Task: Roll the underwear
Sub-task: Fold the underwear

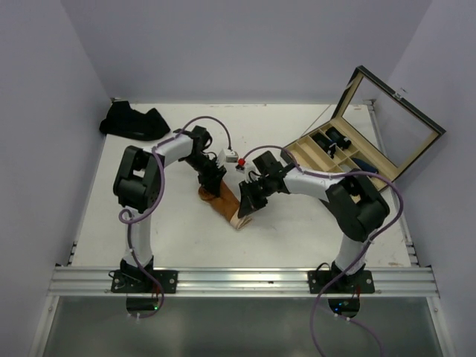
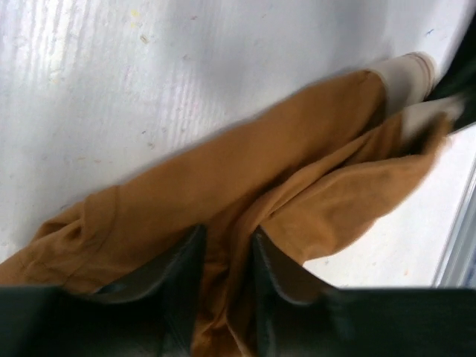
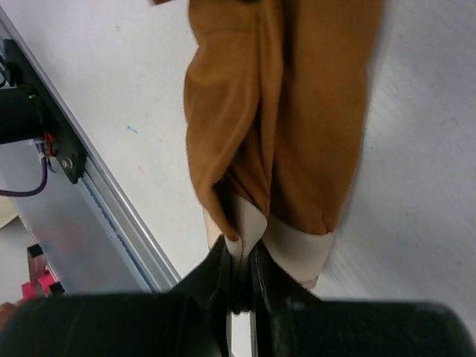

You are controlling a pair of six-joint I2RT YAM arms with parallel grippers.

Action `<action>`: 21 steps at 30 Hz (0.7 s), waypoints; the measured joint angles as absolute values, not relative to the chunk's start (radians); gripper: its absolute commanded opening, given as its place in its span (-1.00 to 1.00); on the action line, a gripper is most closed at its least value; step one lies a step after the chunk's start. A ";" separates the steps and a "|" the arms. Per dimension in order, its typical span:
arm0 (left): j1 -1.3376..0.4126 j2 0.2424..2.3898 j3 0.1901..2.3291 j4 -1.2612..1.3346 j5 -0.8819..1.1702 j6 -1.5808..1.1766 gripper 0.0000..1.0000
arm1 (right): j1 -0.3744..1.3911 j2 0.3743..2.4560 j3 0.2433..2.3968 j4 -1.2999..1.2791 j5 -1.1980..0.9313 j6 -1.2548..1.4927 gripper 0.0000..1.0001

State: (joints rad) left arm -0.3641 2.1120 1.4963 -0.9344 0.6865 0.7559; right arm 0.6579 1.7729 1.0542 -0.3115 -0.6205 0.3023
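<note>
Our right gripper [image 3: 239, 256] pinches the cream edge of the orange underwear [image 1: 222, 204]. Our left gripper [image 2: 227, 249] has cloth between its fingers; we cannot tell how tight. The underwear lies mid-worktop [image 1: 297, 230], well apart from the edges.

Bright, even, diffuse light fills the top view, which is sharp. The white worktop [image 1: 282, 238] carries only faint, soft shadows. The left wrist view is motion-blurred, streaking the worktop at upper left and smearing the underwear [image 2: 282, 171]. The left tool [image 2: 228, 245] and right tool [image 3: 239, 260] sit dark and out of focus along each wrist view's bottom edge.
</note>
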 measured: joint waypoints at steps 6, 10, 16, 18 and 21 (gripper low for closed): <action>-0.305 2.061 1.458 -0.897 0.774 0.732 0.11 | 0.650 1.909 1.066 -0.336 -0.707 0.287 -1.00; -0.192 1.923 1.407 -0.799 0.832 0.696 0.18 | 0.627 1.931 1.078 -0.351 -0.755 0.277 -1.00; -0.080 1.664 1.299 -0.765 0.883 0.834 0.25 | 0.599 1.946 1.078 -0.352 -0.803 0.252 -1.00; -0.093 1.639 1.258 -0.767 0.897 0.889 0.42 | 0.596 1.955 1.079 -0.351 -0.817 0.243 -1.00; -0.114 1.679 1.217 -0.768 0.902 0.952 0.56 | 0.589 1.965 1.080 -0.350 -0.842 0.230 -1.00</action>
